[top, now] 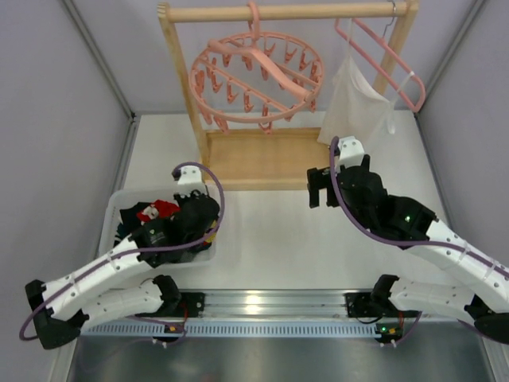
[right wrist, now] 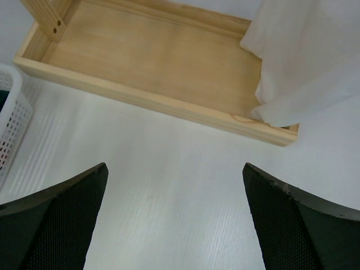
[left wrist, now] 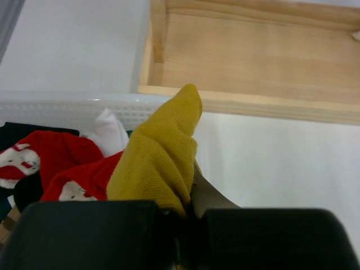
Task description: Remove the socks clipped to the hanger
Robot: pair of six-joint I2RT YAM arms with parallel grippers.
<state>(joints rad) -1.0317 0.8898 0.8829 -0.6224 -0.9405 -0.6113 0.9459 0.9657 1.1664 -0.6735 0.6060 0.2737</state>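
The round pink hanger (top: 256, 79) with its many clips hangs from the wooden rack's top bar; no sock shows on its clips. My left gripper (left wrist: 188, 211) is shut on a mustard yellow sock (left wrist: 160, 152) and holds it over the right end of the white basket (left wrist: 67, 107). Red socks (left wrist: 62, 154) and dark ones lie in the basket (top: 119, 199). In the top view the left gripper (top: 205, 223) is over the basket's right side. My right gripper (right wrist: 174, 169) is open and empty above the bare table, in front of the rack base (right wrist: 152, 62); it also shows in the top view (top: 316, 189).
The wooden rack (top: 258, 155) stands at the back centre. A white cloth bag (top: 354, 99) hangs on a plain pink hanger (top: 390, 60) at the rack's right and drapes onto the base (right wrist: 309, 56). Grey walls close both sides.
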